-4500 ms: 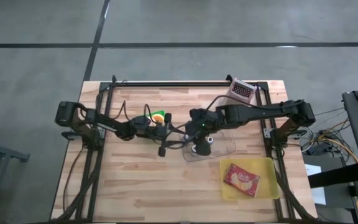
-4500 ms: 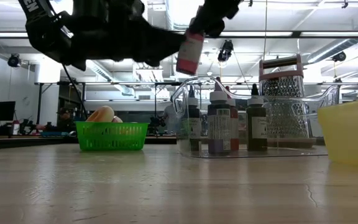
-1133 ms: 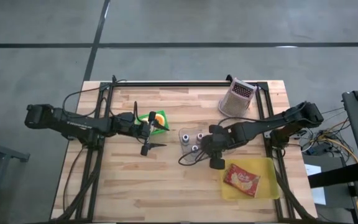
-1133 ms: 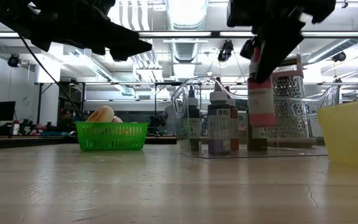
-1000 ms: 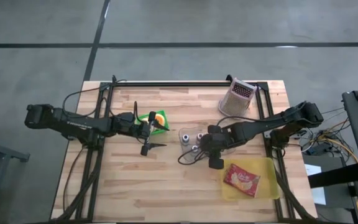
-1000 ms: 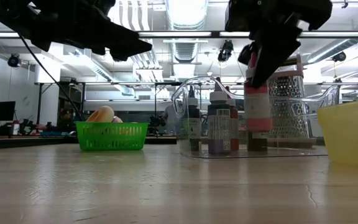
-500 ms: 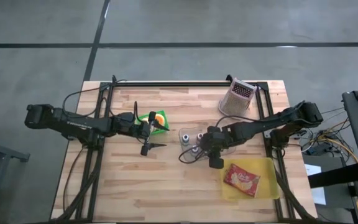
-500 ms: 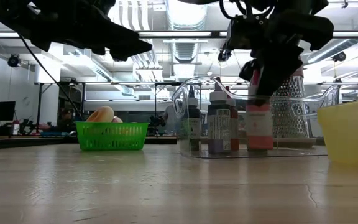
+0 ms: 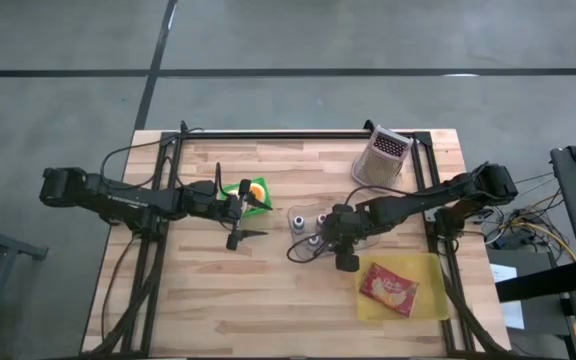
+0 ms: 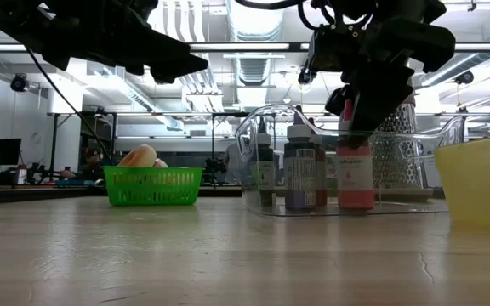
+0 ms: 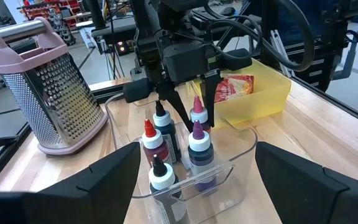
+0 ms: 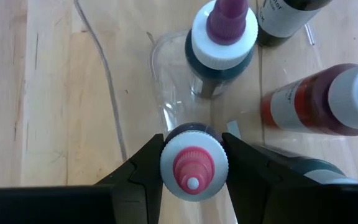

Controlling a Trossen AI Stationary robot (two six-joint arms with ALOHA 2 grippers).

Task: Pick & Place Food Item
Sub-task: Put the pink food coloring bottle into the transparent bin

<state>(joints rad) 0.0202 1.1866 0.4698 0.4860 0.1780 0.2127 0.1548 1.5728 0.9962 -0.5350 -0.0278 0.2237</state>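
Pink-capped squeeze bottle (image 10: pixel 355 174) stands inside clear plastic bin (image 10: pixel 436 140) beside other bottles; placement looks nearly done. Right gripper (image 12: pixel 193 163) pinches its cap, release and retreat left. Left gripper (image 9: pixel 238 222) spread, empty, near green basket (image 10: pixel 152 185).

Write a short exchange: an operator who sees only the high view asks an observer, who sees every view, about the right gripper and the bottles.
Operator: Is the right gripper holding anything?
Observer: Yes. The right wrist view shows the right gripper clamped on the white cap of a pink-tipped bottle.
Operator: Is that bottle down yet?
Observer: In the low view it is upright, its base level with the other bottles in the clear bin.
Operator: How many others are there?
Observer: Four in the left wrist view: a red-tipped bottle, a purple-tipped bottle and two black-tipped ones.
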